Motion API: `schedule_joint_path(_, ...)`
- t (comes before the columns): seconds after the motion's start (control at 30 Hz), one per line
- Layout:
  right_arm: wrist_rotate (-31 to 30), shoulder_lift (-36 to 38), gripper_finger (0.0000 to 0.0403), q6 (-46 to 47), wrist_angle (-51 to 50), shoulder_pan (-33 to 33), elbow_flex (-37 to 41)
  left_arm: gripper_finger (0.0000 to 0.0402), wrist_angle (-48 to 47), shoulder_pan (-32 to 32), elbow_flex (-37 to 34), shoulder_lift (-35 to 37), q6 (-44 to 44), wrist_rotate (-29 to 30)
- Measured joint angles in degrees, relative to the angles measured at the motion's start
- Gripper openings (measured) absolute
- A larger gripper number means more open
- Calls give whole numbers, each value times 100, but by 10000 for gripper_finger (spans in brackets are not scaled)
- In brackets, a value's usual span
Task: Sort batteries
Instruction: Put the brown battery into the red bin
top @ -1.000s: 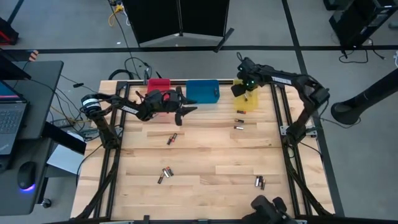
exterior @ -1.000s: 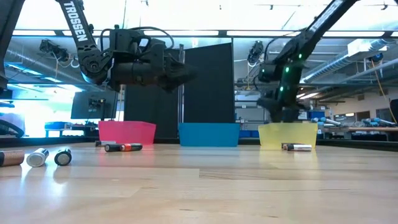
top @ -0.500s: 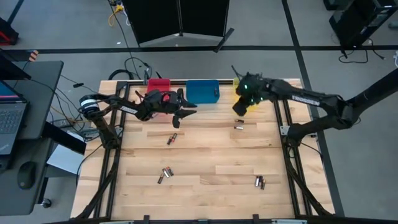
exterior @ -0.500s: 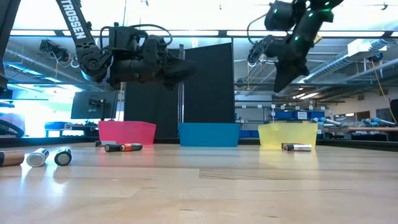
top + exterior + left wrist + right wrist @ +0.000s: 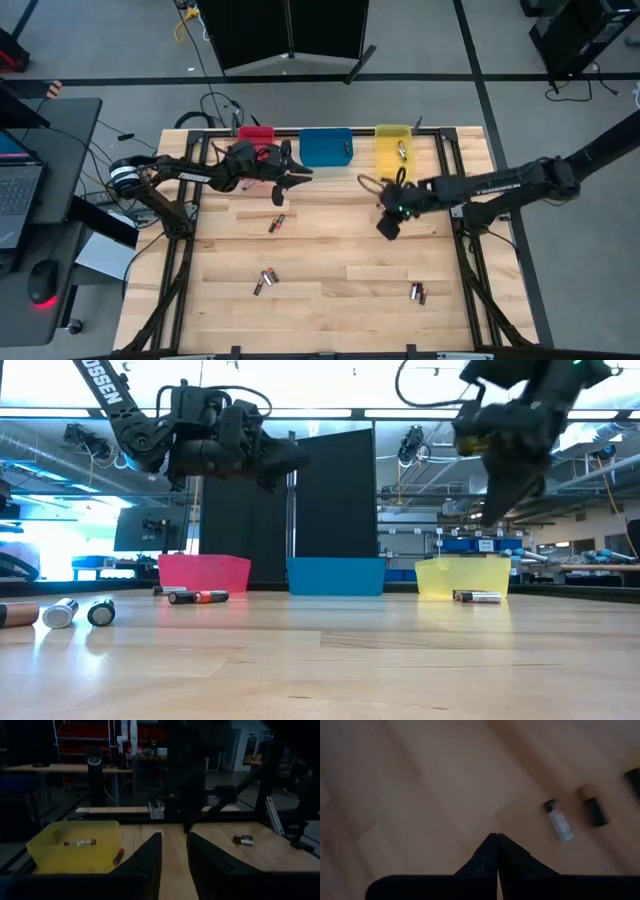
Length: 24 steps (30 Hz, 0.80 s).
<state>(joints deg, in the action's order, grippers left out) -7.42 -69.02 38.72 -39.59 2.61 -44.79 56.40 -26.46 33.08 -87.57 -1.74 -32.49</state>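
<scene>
Overhead and level views of a wooden counter (image 5: 330, 250) with two dark arms and three bins along its far edge.

Left side: the left gripper (image 5: 297, 178) hangs above the counter in front of the red bin (image 5: 254, 135), pointing toward the blue bin (image 5: 325, 146). In the left wrist view its fingers (image 5: 145, 857) stand apart with a narrow gap between them, grasping nothing. In the low view this gripper (image 5: 285, 458) hangs well above the bins.

Centre: one battery with a reddish band (image 5: 277, 223) lies on the counter just below the left gripper in the overhead view. Nearer the front edge lies a small cluster of batteries (image 5: 265, 281); in the low view these show at the far left as cells (image 5: 60, 613) lying on the wood.

Right side: the yellow bin (image 5: 393, 147) stands beside the blue bin and holds at least one battery (image 5: 402, 149); the left wrist view shows a silvery cell (image 5: 80, 842) in it and a dark one (image 5: 118, 856) on the counter just beside its wall. The right gripper (image 5: 386, 226) hovers over the counter in front of the yellow bin. In the right wrist view its fingers (image 5: 487, 855) are clenched tip to tip with nothing between them, and two batteries (image 5: 559, 821) lie on the wood beyond. A further pair of batteries (image 5: 417, 292) lies near the front right.
</scene>
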Motion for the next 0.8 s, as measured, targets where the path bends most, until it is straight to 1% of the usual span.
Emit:
schedule_joint_path(0.23, 0, -3, 12, 1047, -162, 1143, -18, 94, -271, 18, 0, 0, 161, -7)
schedule_joint_path(0.53, 129, -6, 13, 2812, -338, 2664, -20, 94, -286, 50, 0, 0, 159, -13)
schedule_joint_path(0.63, 129, -27, 13, 3377, -433, 3113, -20, 94, -284, 79, 0, 0, 159, -13)
schedule_joint_path(0.8, 167, -97, 14, 4019, -632, 3749, -20, 94, -286, 114, 0, 0, 157, 47)
